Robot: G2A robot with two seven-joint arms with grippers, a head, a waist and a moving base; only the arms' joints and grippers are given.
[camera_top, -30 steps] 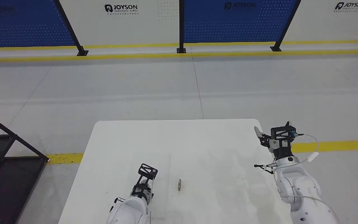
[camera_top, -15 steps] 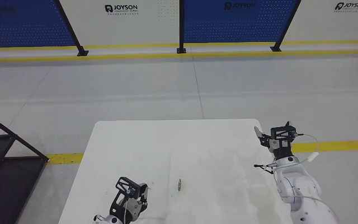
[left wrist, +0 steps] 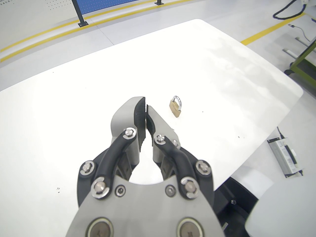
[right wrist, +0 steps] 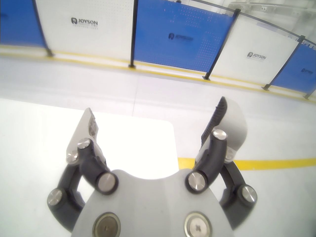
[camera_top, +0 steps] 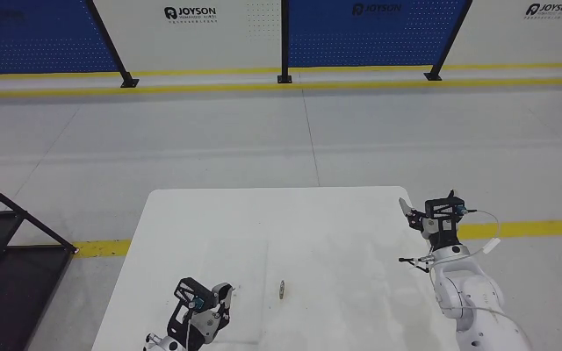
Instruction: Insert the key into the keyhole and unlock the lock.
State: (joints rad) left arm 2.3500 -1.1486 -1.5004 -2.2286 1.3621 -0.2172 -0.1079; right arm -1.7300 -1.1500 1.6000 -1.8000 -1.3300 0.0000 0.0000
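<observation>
A small brass lock with a silver shackle lies near the middle of the white desk's near edge; from above it is a mere speck. The left gripper, fingers pressed together, hovers near it, toward the left edge. The right gripper, fingers spread apart, is at the far right corner.

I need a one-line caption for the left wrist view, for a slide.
Left gripper, fingers closed, above the white table, with a brass padlock lying beyond its tips.

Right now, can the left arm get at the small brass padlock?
Probably yes: the small brass padlock lies on the white table just ahead of the left arm's shut fingers, with nothing between.
</observation>
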